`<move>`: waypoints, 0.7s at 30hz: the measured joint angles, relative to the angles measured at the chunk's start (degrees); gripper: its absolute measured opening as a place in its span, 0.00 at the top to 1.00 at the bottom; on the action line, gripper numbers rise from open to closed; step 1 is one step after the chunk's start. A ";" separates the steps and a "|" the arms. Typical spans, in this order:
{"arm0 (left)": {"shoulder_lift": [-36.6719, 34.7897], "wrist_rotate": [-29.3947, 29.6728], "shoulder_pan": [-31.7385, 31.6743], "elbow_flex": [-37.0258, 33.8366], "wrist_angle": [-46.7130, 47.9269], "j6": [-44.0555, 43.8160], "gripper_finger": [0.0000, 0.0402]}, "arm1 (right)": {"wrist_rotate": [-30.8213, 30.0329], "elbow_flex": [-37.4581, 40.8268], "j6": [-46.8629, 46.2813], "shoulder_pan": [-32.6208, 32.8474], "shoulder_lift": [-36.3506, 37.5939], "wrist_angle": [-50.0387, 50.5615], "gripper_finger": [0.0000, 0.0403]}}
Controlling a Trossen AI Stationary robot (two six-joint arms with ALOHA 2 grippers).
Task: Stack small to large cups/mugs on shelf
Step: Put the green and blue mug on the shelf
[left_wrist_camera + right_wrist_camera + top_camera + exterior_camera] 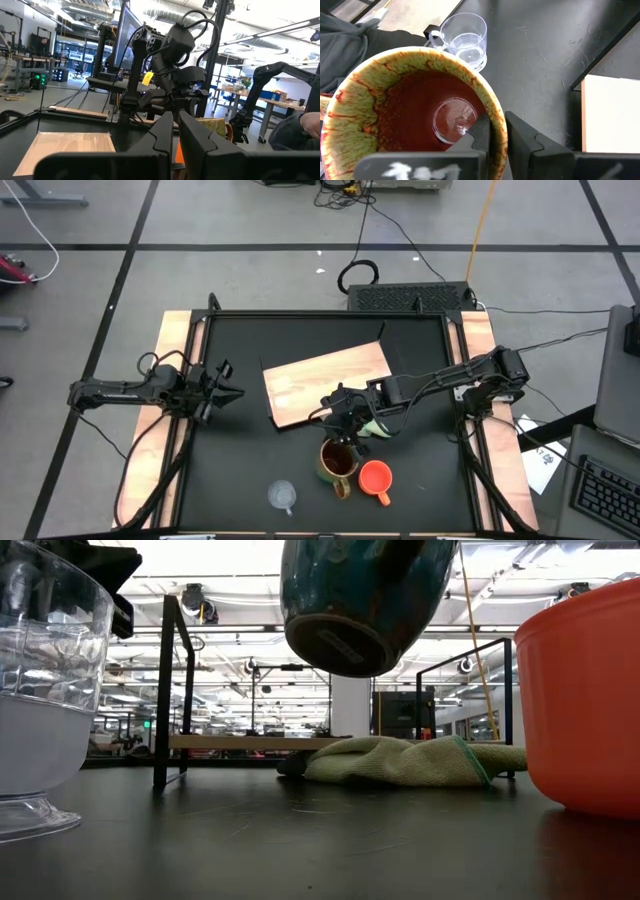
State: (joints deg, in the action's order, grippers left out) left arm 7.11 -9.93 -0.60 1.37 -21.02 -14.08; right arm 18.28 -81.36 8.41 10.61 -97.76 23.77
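I judge the task barely begun: my right gripper (pixel 492 131) pinches the olive-brown mug (pixel 339 461) by its rim, lifted clear near the shelf (pixel 325 380), while orange mug (pixel 375 477) and glass cup (pixel 282 496) wait, left gripper (pixel 226 385) nearly closed, empty.

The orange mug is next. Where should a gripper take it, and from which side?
Probably by the rim, from straight above. The orange mug stands upright, mouth open, so one finger can go inside the wall, as the right gripper holds the olive-brown mug. Choose the rim away from that close neighbour, clear of the handle.
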 joint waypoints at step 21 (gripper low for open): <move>-0.01 0.00 -0.01 0.00 0.01 -1.08 0.92 | 0.00 0.00 -0.16 0.00 0.00 -0.74 0.94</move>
State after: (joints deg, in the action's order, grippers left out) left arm 7.10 -9.93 -0.61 1.37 -21.00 -15.16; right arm 18.28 -81.36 8.25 10.61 -97.76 23.03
